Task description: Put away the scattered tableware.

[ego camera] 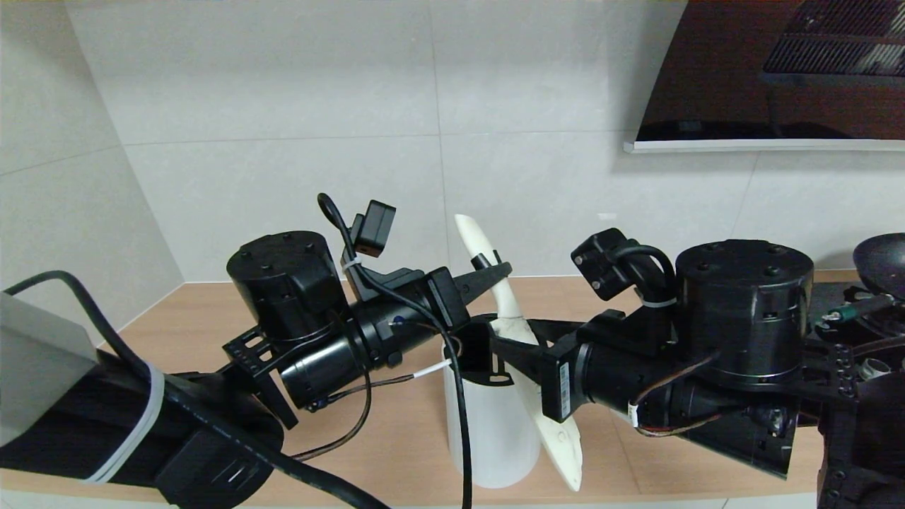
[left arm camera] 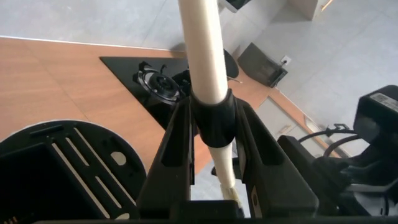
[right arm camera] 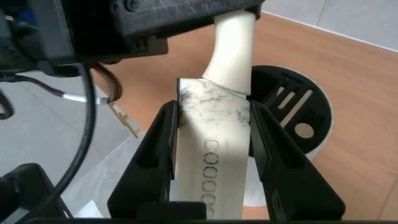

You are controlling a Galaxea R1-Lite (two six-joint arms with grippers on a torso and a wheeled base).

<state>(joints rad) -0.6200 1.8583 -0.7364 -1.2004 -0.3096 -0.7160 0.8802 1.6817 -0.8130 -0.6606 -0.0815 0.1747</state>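
1. The white knife [ego camera: 509,304] hangs tilted in the air, handle up and blade down, just beside the white holder [ego camera: 488,424] on the counter [ego camera: 382,431].
2. Both pincers clamp it: the left gripper [ego camera: 495,272] is closed on the round handle, and the right gripper [ego camera: 520,343] is closed across the blade.
3. The step looks like dropping the knife into the holder. One pincer should probably let go first, then the other should stand the blade upright over a slot and lower it slowly.
4. The left wrist view shows the holder's slotted black top [left arm camera: 62,168] and a stove [left arm camera: 161,81] beyond. The right wrist view shows the blade's marbled face with its row of holes.
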